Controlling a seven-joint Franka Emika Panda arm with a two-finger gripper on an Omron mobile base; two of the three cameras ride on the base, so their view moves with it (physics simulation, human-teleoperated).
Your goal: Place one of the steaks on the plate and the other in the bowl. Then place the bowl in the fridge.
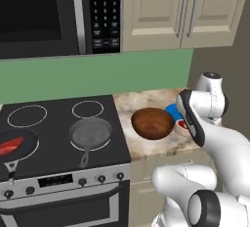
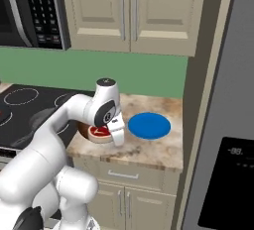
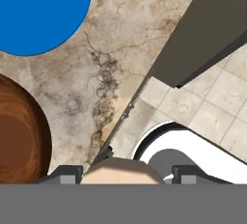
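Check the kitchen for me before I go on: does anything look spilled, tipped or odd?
Nothing is spilled or tipped: the bowl sits upright and empty beside the flat plate. The one stray item is a red steak lying in the left pan on the stove; the hand holds the fat-rimmed steak.

Plate (image 1: 172, 109) mostly hidden behind the arm; bowl (image 3: 19, 136) cut off by the frame edge; pincer (image 2: 118, 139) fingertips indistinct.

A kitchen: stove (image 1: 58, 133), microwave (image 1: 53, 13), cabinets (image 2: 129, 11), marble counter (image 2: 149, 147).
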